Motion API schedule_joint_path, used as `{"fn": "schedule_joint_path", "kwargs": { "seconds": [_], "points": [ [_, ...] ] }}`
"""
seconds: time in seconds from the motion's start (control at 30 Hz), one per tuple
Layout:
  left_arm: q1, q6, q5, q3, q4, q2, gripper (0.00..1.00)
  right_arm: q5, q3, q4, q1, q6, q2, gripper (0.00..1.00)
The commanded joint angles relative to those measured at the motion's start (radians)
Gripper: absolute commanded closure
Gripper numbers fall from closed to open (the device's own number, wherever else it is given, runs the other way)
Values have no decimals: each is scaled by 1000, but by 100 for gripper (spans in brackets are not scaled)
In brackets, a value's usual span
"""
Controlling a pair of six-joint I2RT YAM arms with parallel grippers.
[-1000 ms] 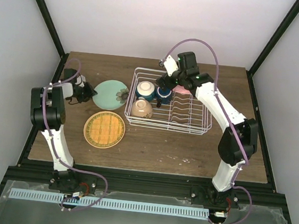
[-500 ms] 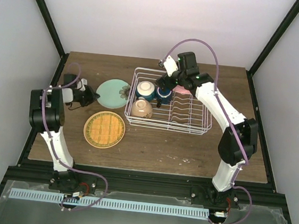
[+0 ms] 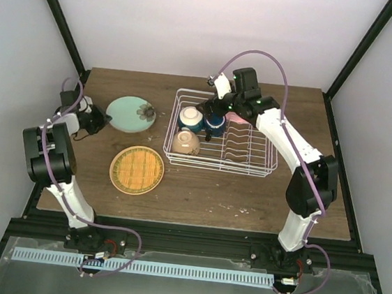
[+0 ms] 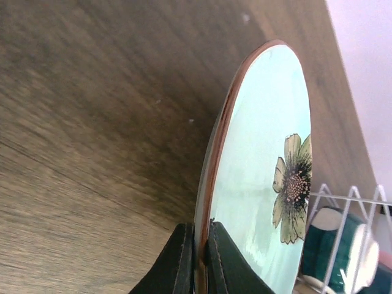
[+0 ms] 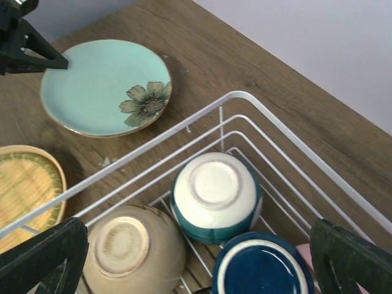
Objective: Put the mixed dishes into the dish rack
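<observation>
Two dishes are lying outside the dish rack (image 3: pixel 218 167) in the top view. The mint-green plate (image 3: pixel 131 113) is sitting at centre left, and the tan woven plate (image 3: pixel 137 169) is lying just below it. The left gripper (image 3: pixel 99 118) is pinching the mint plate's left rim. The right gripper (image 3: pixel 210 109) is hovering over the rack's left end, where the cream bowl (image 3: pixel 185 142), white-and-blue bowl (image 3: pixel 190 117) and dark blue mug (image 3: pixel 215 124) are resting.

In the left wrist view, the fingers (image 4: pixel 181 260) are closing almost fully on the plate's thin copper edge at bottom centre. Whether the plate is clearing the wood, I cannot tell.

In the right wrist view, that gripper's own fingers (image 5: pixel 43 257) are standing wide apart at the lower corners, holding nothing. Both bowls are sitting upside down between them.

The grip is catching only the rim, so the plate is likely to pivot or slip once it is swung. The path rightward is also pointing at the rack's wire wall and the right arm.

The table (image 3: pixel 247 194) is showing dark wood grain with pale specks. White walls (image 3: pixel 194 27) and black frame posts (image 3: pixel 56 13) are closing it in.
</observation>
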Motion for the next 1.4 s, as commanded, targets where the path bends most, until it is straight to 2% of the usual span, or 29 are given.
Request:
{"fn": "schedule_joint_path", "kwargs": {
  "seconds": [0.0,0.47,0.73,1.0,1.27,1.37],
  "points": [
    [-8,-70,101,58,79,-110,100,-108,38,24,7,114,20,0],
    [-29,-87,182,-19,80,-379,100,-408,124,46,8,312,143,0],
    [-129,-70,199,-95,38,-507,100,-564,156,106,9,408,214,0],
    [-193,-105,211,-180,61,-583,100,-632,155,153,10,463,256,0],
    [-262,-170,222,-233,163,-589,100,-691,177,154,41,476,307,8],
    [-295,-190,215,-237,195,-575,100,-708,185,146,52,479,323,15]
  ]
}}
